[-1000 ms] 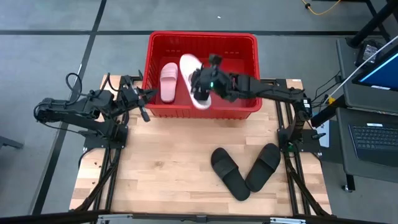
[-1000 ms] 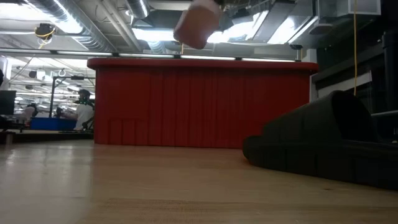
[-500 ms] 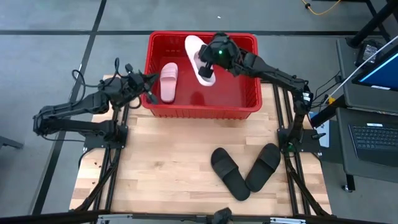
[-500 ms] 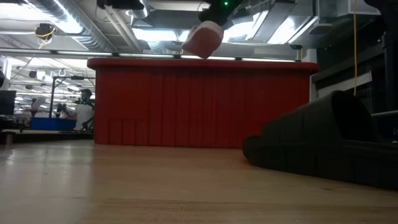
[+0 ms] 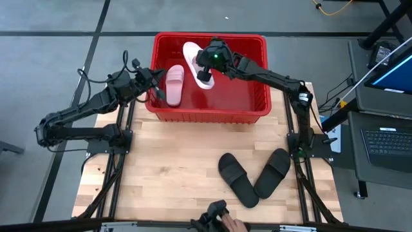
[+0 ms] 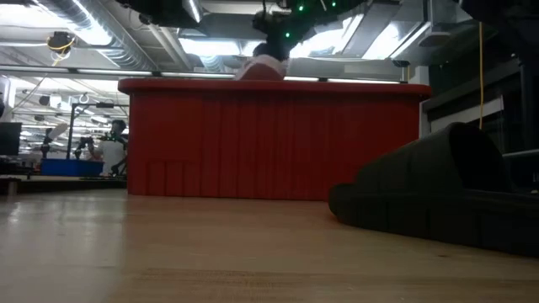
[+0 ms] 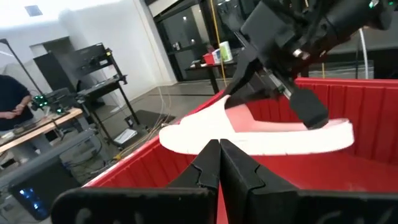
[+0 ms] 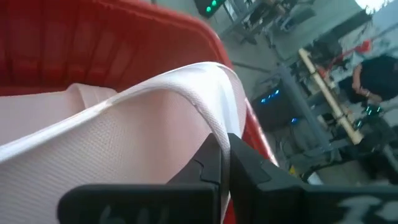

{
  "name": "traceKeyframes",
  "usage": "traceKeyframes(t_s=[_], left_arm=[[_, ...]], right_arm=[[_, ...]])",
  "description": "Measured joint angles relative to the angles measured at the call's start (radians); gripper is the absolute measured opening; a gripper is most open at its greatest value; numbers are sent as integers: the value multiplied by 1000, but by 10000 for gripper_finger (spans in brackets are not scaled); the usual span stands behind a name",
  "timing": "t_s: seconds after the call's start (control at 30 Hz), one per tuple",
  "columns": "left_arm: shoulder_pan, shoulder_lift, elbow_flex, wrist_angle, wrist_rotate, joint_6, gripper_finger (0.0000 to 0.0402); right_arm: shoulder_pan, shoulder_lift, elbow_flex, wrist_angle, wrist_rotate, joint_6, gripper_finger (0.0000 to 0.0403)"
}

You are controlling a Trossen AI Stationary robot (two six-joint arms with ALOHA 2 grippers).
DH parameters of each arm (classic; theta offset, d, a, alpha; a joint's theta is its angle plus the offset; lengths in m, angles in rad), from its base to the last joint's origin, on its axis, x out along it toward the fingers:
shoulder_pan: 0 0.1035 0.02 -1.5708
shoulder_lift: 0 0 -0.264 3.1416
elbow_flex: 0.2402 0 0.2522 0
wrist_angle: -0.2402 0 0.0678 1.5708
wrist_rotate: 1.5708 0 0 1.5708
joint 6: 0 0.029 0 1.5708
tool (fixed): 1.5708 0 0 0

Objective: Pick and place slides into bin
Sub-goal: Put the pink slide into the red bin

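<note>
The red bin stands at the table's far middle. One pale pink slide lies on the bin's floor at its left. My right gripper is shut on a second pink slide over the bin's far part; in the low view this slide shows just above the rim. My left gripper is shut with nothing in it, at the bin's left rim. Two black slides lie on the table at the near right, touching. My right gripper pinches the pink slide between its two fingers at a white-edged pink part; strap or sole wall, I cannot tell. The fingers slant down onto it from the table's right. The slide hangs roughly level, clear of the bin's floor.
A person's hand shows at the table's near edge. Bare wood lies between the bin and the black slides and over the table's left half. The bin's right half holds nothing that shows. The room behind holds desks and people.
My right gripper has carried the pink slide from over the bin's near wall toward the far edge, and down to the rim's height. My left gripper has swung toward the far edge along the bin's left wall. A hand has appeared at the near edge.
</note>
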Motion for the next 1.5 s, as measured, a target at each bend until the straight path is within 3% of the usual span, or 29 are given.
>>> traceKeyframes(t_s=[0.77, 1.5], left_arm=[[8, 0, 0, -80, 0, 1, 1], [8, 0, 0, -84, -2, 1, 2]], right_arm=[[-6, 181, -1, 9, 3, 41, 12], [-12, 225, -1, 12, 4, 203, 12]])
